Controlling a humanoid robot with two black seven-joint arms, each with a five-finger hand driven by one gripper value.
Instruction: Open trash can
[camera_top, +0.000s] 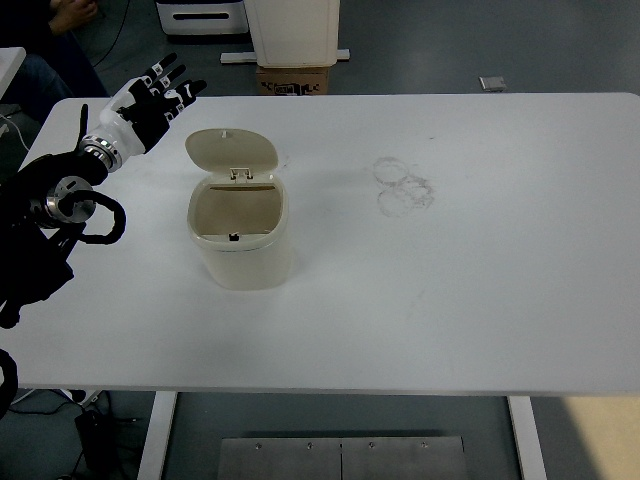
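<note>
A small cream trash can (240, 235) stands on the white table (450, 290), left of centre. Its lid (232, 149) is flipped back on the hinge and lies open behind the rim, so the hollow inside shows. My left hand (155, 98) hovers to the upper left of the can, well apart from the lid, with its black and white fingers (176, 72) spread and nothing in them. The black left arm runs down along the left edge. No right arm shows.
Faint ring marks (403, 183) stain the table right of the can. Beyond the far edge stand a cardboard box (295, 79) and a white unit (292, 30). A seated person (55, 25) shows at the top left corner.
</note>
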